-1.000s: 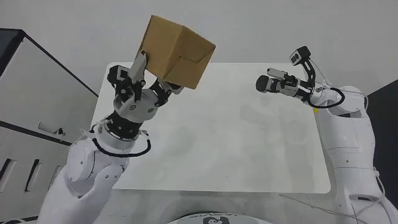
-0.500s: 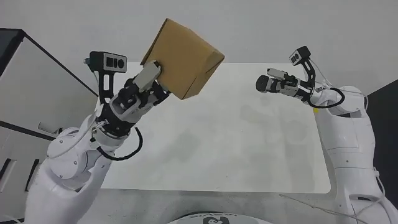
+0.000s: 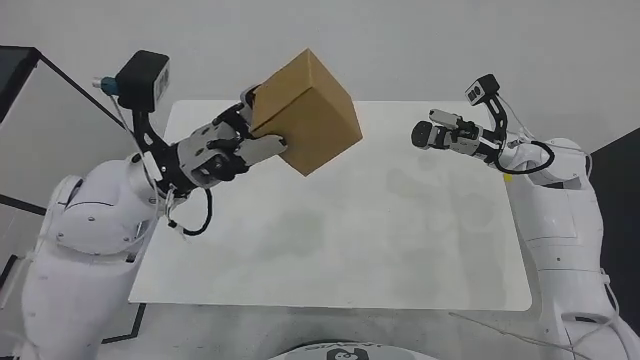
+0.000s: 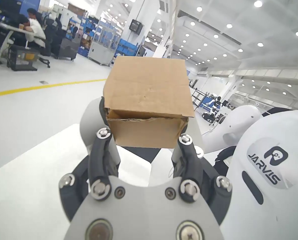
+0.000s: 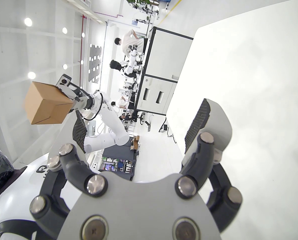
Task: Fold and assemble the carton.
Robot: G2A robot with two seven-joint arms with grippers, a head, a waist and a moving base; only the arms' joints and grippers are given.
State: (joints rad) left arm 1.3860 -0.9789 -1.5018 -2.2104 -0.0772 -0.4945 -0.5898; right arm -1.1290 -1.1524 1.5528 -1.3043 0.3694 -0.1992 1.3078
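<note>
The carton (image 3: 305, 110) is up in the air, clear of the bench (image 3: 400, 230), over its far left corner and tilted so that one corner points down. The left jaws are clamped on it at the end nearest that arm. In the left wrist view the two fingers (image 4: 102, 141) sit either side of the carton's near end, just under a ragged seam where one flap overlaps another and gapes a little. The rest of the carton looks squared up, with all visible faces closed.

The right jaws stand apart with nothing between them. They hover at the far right edge of the bench, well away from the carton.

The carton is plain corrugated board and is probably empty, so it should be light. It is likely stiff along the folded edges and corners but soft in the middle of each panel, where a hard squeeze would dent it or push a flap inward. The matte surface should give the pads fair friction. Held at one end only, it may pivot in the grip. A safer second hold for the right jaws would probably be across an edge or corner at the opposite end, not on a flat panel. The gaping seam looks like the place that needs pressing shut.
</note>
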